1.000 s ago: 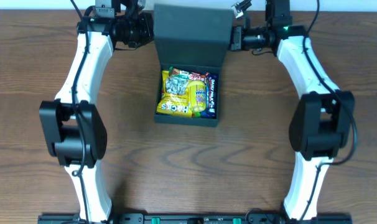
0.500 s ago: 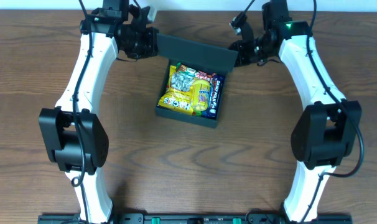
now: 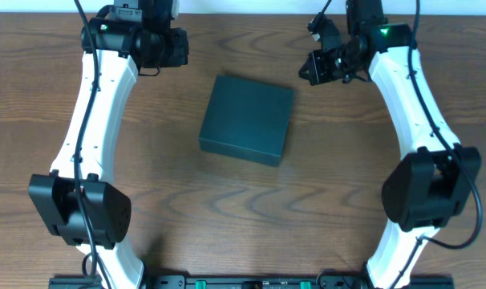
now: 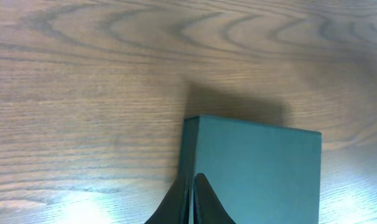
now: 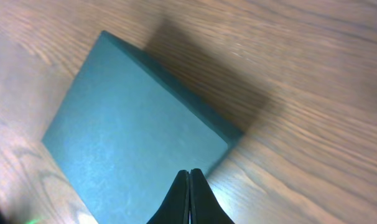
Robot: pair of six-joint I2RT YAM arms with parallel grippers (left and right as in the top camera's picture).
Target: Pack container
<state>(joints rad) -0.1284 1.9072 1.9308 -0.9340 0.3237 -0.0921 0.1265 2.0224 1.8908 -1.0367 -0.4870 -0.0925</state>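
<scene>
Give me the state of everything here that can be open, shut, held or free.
box: lid shut, contents hidden, held by nothing.
left tool: shut, empty, clear of the box.
right tool: shut, empty, clear of the box.

The dark teal box (image 3: 247,119) is seen closed on the wooden bench (image 3: 187,209), with its lid laid flat. The left pincer (image 3: 177,50) is held off its far left corner. The right pincer (image 3: 313,67) is held near its far right corner, apart from it.
</scene>
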